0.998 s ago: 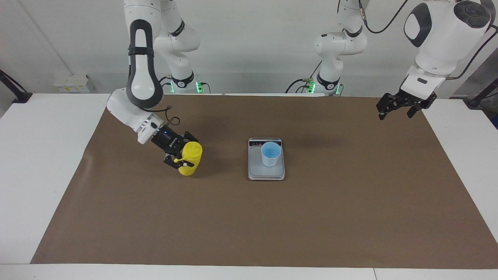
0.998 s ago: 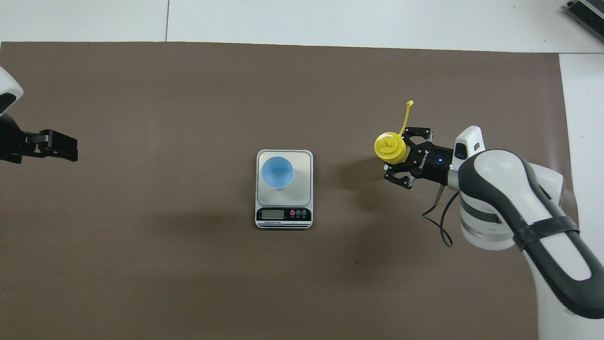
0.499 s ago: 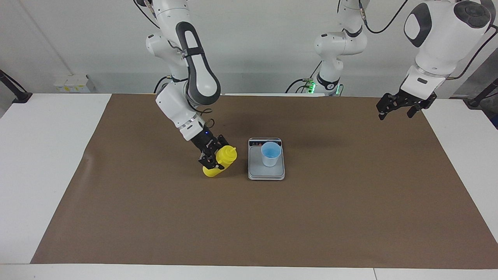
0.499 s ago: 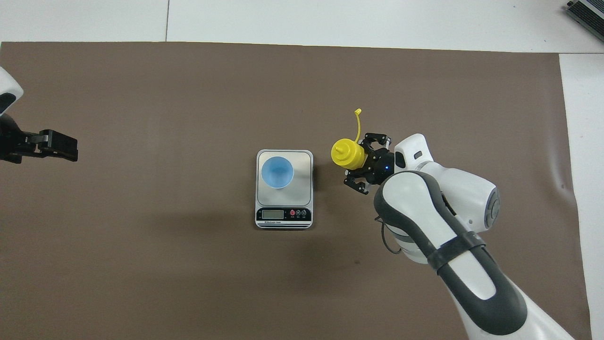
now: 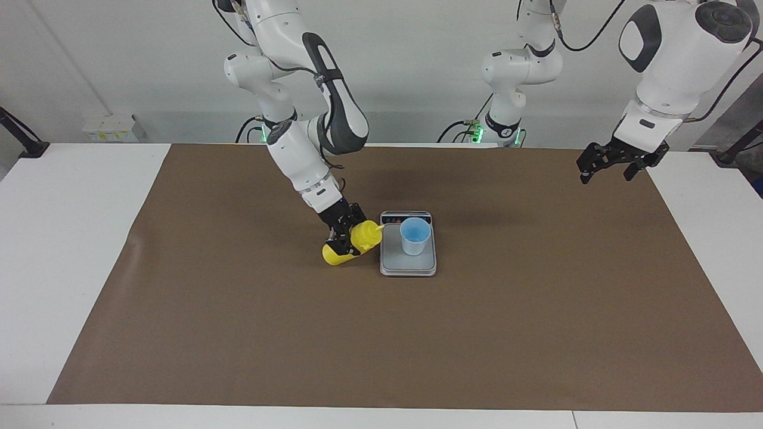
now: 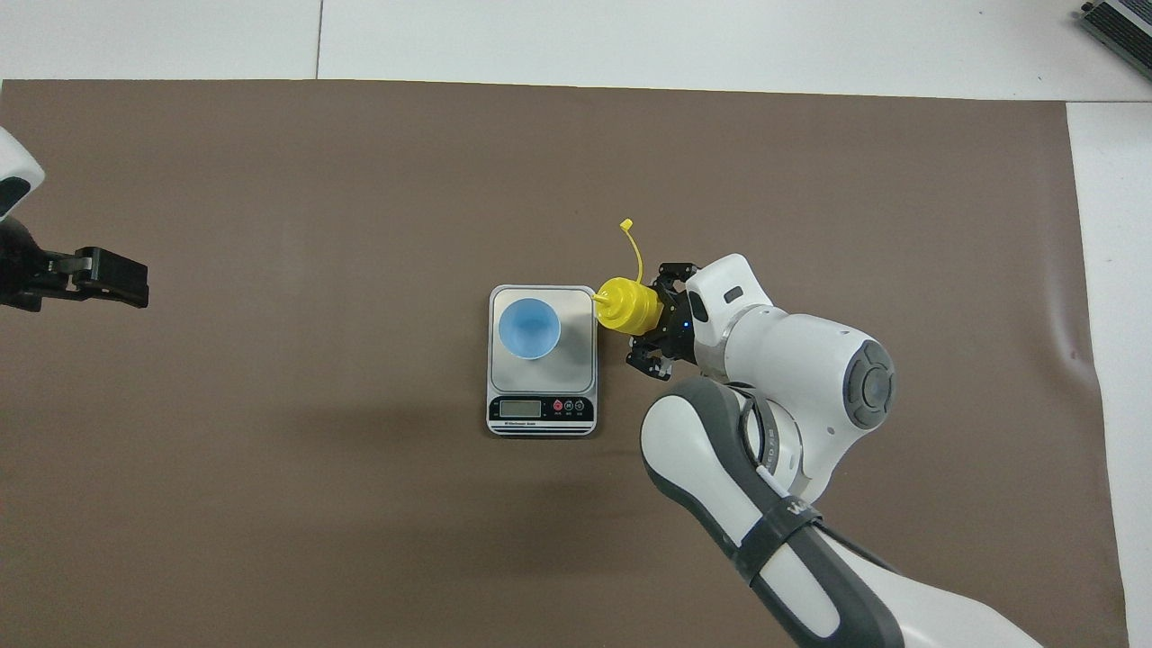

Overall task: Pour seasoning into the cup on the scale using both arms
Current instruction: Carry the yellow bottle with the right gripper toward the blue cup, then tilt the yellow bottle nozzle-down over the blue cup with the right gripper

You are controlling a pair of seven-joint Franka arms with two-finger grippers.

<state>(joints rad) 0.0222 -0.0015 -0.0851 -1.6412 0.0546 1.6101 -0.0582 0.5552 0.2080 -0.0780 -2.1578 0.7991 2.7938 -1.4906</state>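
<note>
right claw [image 5: 344, 237]: carries the bright yellow plastic squeeze bottle [image 5: 353, 244] from the right arm's end of the tabletop to just beside the flat silver-grey digital scale [image 5: 408, 264] | bottle: upright before, now tipped, nozzle over the scale's edge, pointing at the light blue plastic cup [image 5: 415, 236]

You see the yellow seasoning bottle [image 5: 351, 243] tilted, nozzle over the scale's [image 5: 408, 264] edge, toward the blue cup [image 5: 415, 236] standing on its plate.
</note>
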